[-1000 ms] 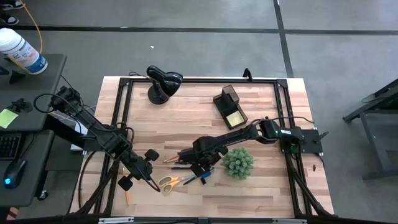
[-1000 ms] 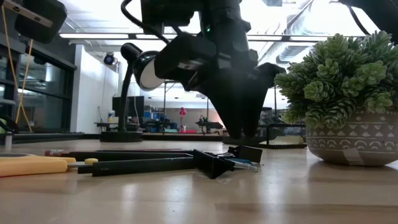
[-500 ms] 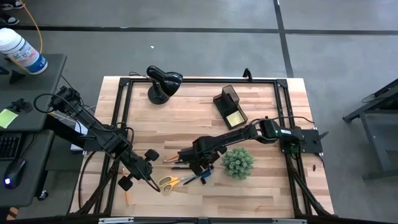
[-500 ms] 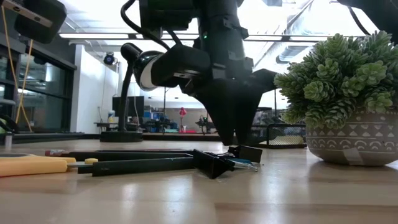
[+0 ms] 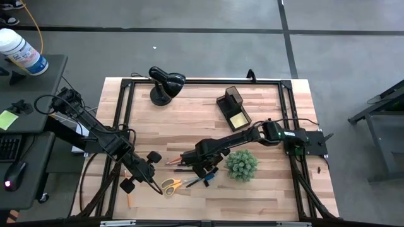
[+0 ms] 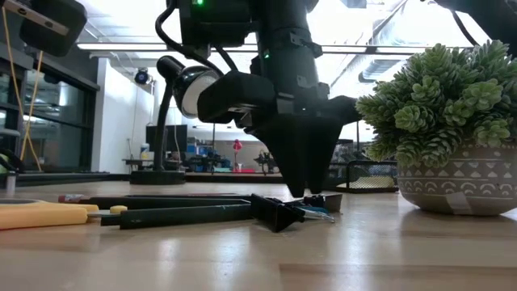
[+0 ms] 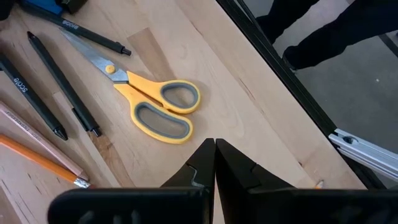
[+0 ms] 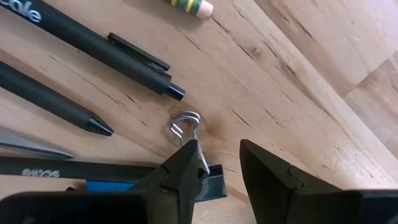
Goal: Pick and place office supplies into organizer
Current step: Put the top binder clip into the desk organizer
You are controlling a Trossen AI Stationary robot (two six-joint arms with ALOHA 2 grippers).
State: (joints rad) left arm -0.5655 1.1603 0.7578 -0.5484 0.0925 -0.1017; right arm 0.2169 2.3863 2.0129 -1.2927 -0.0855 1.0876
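High view: the yellow pad point(image 5: 238, 120) lies in the organizer point(image 5: 232, 108); scissors point(image 5: 169, 185), pens point(image 5: 201, 180) and pencils remain on the wooden surface point(image 5: 189, 129).

Low view: right gripper point(image 6: 311, 192) down at a binder clip point(image 6: 321, 204).

Left wrist view: left gripper point(image 7: 215, 149) shut, empty.

Right wrist view: jaws part-open astride the clip's wire loop, nothing gripped.

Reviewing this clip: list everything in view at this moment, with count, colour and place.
Organizer: one, black, far side of table, right of centre.
Sticky-note pad: one, yellow, in the organizer's lower tray.
Desk lamp: one, black, far left of table.
Plant: one, green, patterned pot, near right.
Scissors: one, yellow handles, near edge.
Pens: several, black, beside the scissors.
Pencils: two or more, orange and wooden, beside the pens.
Binder clip: one, black, under the right gripper.
Bottle: one, white and blue, side stand.
Left gripper: shut, above bare table left of the scissors.
Right gripper: open, straddling the clip.
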